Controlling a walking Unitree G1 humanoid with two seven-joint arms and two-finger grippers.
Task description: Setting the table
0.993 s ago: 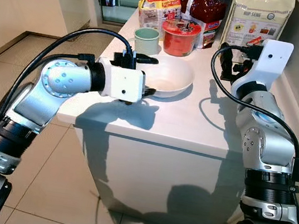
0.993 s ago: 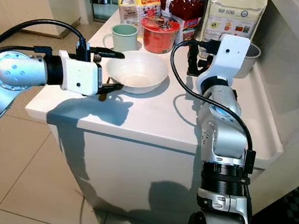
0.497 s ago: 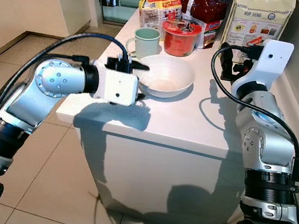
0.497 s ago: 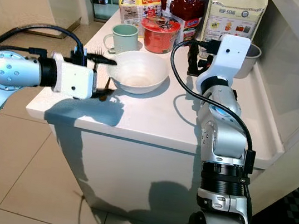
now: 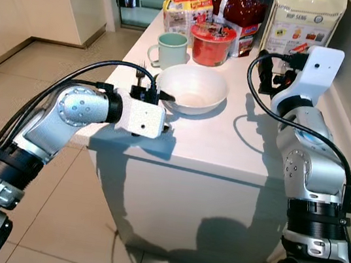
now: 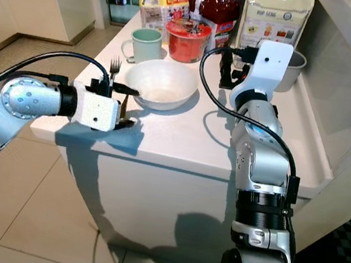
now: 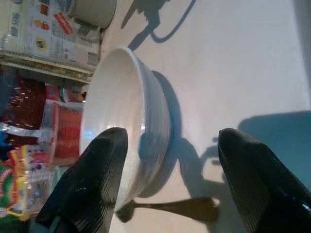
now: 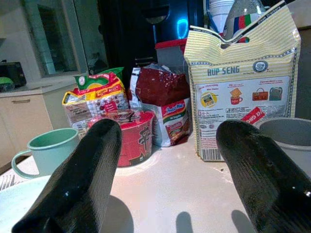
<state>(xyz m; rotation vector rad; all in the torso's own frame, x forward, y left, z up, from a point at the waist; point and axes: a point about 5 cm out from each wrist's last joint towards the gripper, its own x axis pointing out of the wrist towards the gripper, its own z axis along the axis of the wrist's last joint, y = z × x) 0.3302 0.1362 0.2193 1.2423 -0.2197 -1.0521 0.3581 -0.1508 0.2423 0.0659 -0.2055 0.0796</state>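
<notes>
- The left end effector (image 6: 126, 106) sits at the near left edge of the table (image 5: 227, 139), just beside the white bowl (image 5: 192, 89), its two black fingers (image 7: 92, 179) spread apart with nothing between them.
- A second ago those fingers reached over the bowl's near rim, one above it and one below; since then the arm has drawn back toward the table edge and dropped lower, so the bowl now stands free of it.
- In the left wrist view the bowl's outer wall lies ahead of the open fingers, and a thin utensil lies on the table surface near its foot.
- A fork (image 6: 114, 67) lies on the table just behind the left wrist housing, left of the bowl.
- The bowl itself rests on the table where it was, empty and upright.
- Behind the bowl stand a pale green mug (image 5: 170, 49) and a red lidded noodle cup (image 5: 212, 43), with snack packets (image 5: 187, 7) further back.
- The right end effector (image 8: 165, 160) is raised over the far right part of the table, fingers (image 8: 262, 174) spread wide and holding nothing; it has not shifted over the last second.
- Ahead of it stand a tall cream bag (image 8: 243, 92) and, beside that, a grey pot (image 8: 286, 138).
</notes>
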